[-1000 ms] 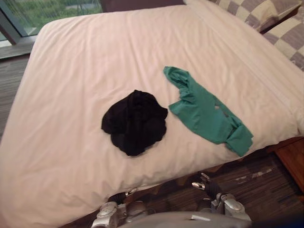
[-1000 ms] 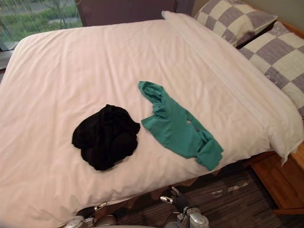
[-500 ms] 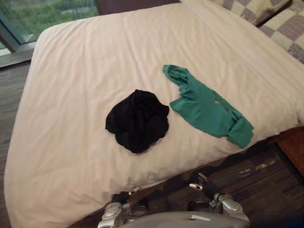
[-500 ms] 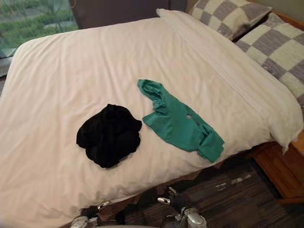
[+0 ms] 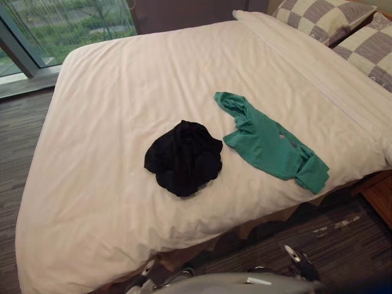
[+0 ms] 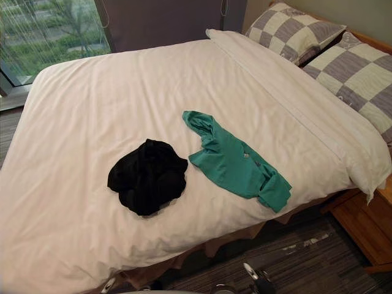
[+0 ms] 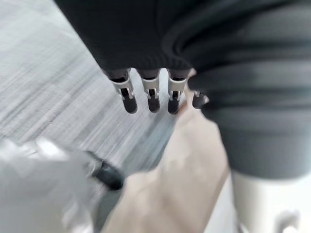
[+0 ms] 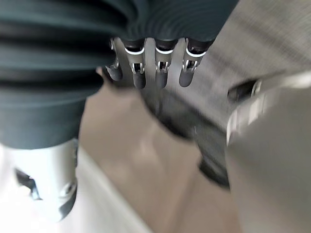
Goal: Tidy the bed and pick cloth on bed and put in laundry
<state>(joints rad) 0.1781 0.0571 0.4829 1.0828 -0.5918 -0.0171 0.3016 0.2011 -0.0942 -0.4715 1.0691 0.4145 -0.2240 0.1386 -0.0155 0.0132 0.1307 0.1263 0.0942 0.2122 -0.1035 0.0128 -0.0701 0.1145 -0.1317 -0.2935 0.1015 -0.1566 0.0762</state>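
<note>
Two cloths lie on the bed (image 5: 110,92) in the left eye view. The black cloth (image 5: 184,158) sits in a bunch near the middle of the bed, a bit toward its near edge. The green cloth (image 5: 269,144) lies just beside it, spread out long, with one end close to the bed's near edge. Both look soft, light and floppy. I think they will sag when lifted. A good place to grab is the thick bunched top of the black one, or a fold in the green one.

In the right eye view, checked pillows (image 6: 288,30) rest at the head of the bed.

In the left wrist view, the left hand (image 7: 150,97) hangs low by the bed, over the floor (image 7: 43,63). Its fingers are straight and hold nothing.

In the right wrist view, the right hand (image 8: 163,70) hangs low by the bed too. Its fingers are straight and empty.

Since a moment ago the whole picture has shifted, so the camera moved. The cloths lie in the same spots on the bed. The hands show lower down now.
</note>
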